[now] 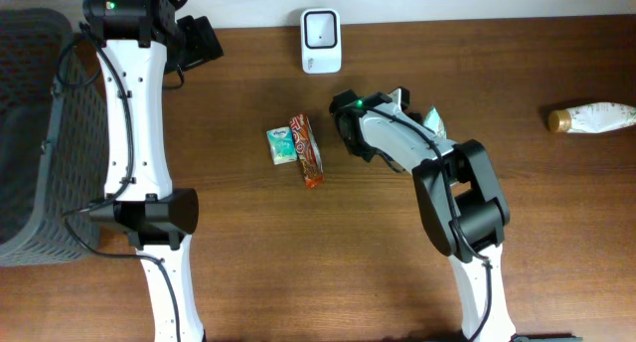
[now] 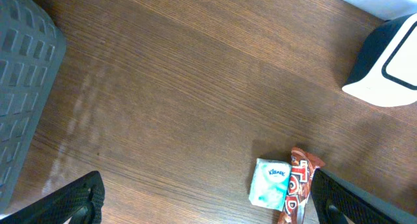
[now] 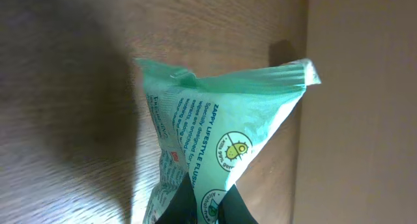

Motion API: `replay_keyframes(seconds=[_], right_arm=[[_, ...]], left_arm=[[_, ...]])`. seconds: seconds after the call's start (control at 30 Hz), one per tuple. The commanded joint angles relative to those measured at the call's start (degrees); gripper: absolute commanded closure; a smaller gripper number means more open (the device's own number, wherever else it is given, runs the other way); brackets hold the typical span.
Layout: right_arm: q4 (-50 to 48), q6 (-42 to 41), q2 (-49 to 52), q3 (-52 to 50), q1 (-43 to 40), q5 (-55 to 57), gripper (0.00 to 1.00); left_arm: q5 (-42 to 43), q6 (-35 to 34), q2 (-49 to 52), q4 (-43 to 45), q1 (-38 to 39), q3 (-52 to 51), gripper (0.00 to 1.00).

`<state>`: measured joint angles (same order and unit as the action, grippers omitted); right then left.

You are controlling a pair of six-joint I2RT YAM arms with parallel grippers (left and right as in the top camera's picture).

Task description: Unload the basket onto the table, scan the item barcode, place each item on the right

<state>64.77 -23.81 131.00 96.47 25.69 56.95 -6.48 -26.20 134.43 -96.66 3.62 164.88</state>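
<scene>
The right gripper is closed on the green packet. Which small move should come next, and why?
Probably raise the green packet a little and carry it toward the white scanner. The right gripper is shut on one end of the packet, while the scanner stands apart from it, near the table's far edge.

Overhead looks straight down at the table (image 1: 248, 233); left wrist, nearer, shares the tissue pack (image 1: 281, 145); right wrist closest, probably downward.

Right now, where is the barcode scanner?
In the overhead view the white scanner stands at the far edge of the table, centre, beyond the tissue pack and snack bar; the left wrist view catches it at upper right.
</scene>
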Motion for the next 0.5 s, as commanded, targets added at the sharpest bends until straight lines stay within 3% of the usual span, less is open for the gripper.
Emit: replay_keyframes(seconds=[0.0, 0.23, 0.27, 0.37, 0.47], right_arm=[[-1.3, -0.5, 0.6, -0.4, 2.1, -5.3, 0.95], [-4.4, -0.5, 0.6, -0.4, 4.6, -17.9, 0.82], [-4.6, -0.5, 0.6, -0.4, 5.1, -18.0, 0.76], [-4.8, -0.5, 0.6, -0.4, 6.1, -20.8, 0.39], [-5.2, -0.5, 0.6, -0.2, 6.6, -26.6, 0.38]], left_arm=[[-0.7, 0.1, -0.3, -0.1, 0.0, 0.2, 0.01], [-0.7, 0.1, -0.3, -0.1, 0.0, 0.2, 0.01], [-0.7, 0.1, -0.3, -0.1, 0.0, 0.2, 0.01], [-0.7, 0.1, -0.3, -0.1, 0.0, 0.2, 0.01], [-0.7, 0.1, -0.3, -0.1, 0.0, 0.2, 0.01]])
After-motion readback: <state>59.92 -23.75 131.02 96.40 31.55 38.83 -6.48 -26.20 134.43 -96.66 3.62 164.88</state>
